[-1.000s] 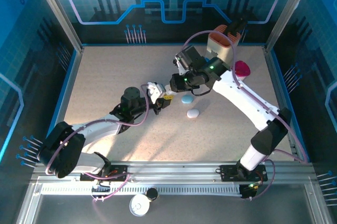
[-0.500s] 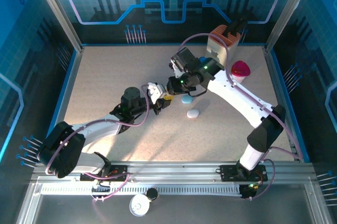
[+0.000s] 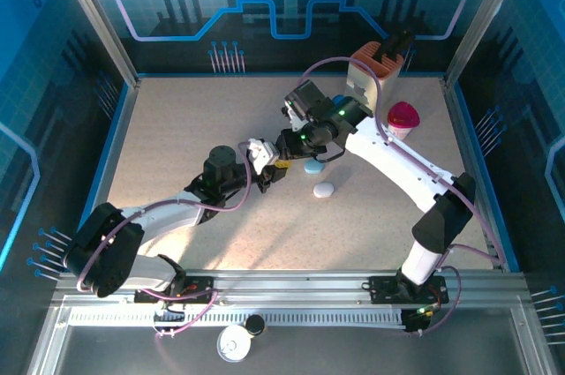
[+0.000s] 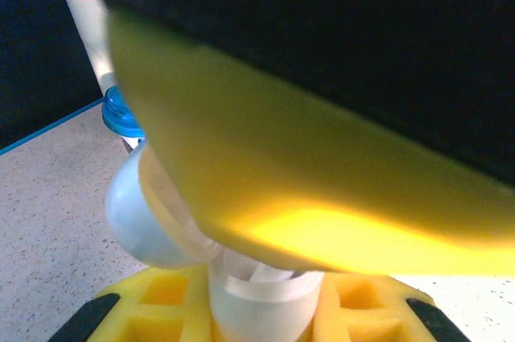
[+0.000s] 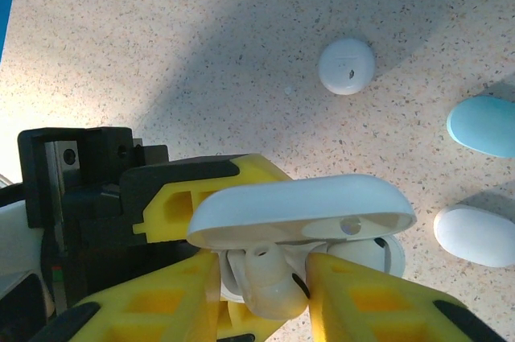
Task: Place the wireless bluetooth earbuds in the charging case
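In the top view my left gripper (image 3: pixel 267 168) and right gripper (image 3: pixel 287 147) meet at mid-table. The white charging case (image 5: pixel 302 209) stands with its lid up, the left gripper's yellow fingers (image 5: pixel 217 189) shut on its body. From below, that body (image 4: pixel 261 302) sits between the left gripper's (image 4: pixel 261 314) pads. A white earbud (image 5: pixel 273 282) is at the case's mouth, between my right gripper's (image 5: pixel 265 298) yellow fingers, which are still part open around it. Another white earbud (image 5: pixel 362 252) rests inside the case. The right gripper's finger (image 4: pixel 322 197) looms blurred over the case.
On the table beside the grippers lie a pale blue pebble case (image 3: pixel 313 166), a white pebble case (image 3: pixel 324 190) and a small round white case (image 5: pixel 346 66). At the back right stand an orange-and-white holder (image 3: pixel 371 75) and a pink object (image 3: pixel 404 115).
The right arm has shifted a little to the left, bringing its gripper closer onto the left gripper and the case. The left arm has stayed put.
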`<action>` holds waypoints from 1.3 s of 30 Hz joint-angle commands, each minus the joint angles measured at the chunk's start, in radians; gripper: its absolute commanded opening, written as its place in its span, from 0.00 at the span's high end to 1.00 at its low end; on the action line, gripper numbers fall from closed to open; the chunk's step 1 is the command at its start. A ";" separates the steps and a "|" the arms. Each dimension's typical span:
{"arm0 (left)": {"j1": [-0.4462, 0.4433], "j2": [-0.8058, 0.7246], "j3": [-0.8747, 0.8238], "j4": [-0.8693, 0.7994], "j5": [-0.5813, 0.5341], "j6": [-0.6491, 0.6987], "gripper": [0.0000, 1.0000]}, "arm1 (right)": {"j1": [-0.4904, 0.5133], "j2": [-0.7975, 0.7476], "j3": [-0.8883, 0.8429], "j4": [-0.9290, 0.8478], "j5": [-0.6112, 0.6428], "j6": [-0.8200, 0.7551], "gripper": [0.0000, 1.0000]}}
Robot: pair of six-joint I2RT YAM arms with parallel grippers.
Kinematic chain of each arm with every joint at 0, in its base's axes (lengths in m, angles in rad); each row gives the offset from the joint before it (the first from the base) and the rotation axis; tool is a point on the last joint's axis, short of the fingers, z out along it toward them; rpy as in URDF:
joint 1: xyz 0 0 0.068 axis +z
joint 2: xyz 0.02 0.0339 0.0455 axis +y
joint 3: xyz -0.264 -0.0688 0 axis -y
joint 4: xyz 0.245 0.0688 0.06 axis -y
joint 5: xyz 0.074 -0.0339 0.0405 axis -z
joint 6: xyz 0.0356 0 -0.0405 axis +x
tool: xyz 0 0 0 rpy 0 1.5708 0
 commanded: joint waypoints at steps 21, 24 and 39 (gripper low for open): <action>-0.017 0.027 -0.006 0.121 -0.114 0.134 0.83 | -0.050 -0.084 -0.188 0.158 -0.155 0.268 0.88; -0.019 0.037 -0.016 0.157 -0.152 0.164 0.83 | -0.059 -0.113 -0.252 0.225 -0.167 0.349 0.89; -0.044 0.062 0.003 0.168 -0.160 0.294 0.83 | -0.083 -0.078 -0.298 0.293 -0.230 0.496 0.86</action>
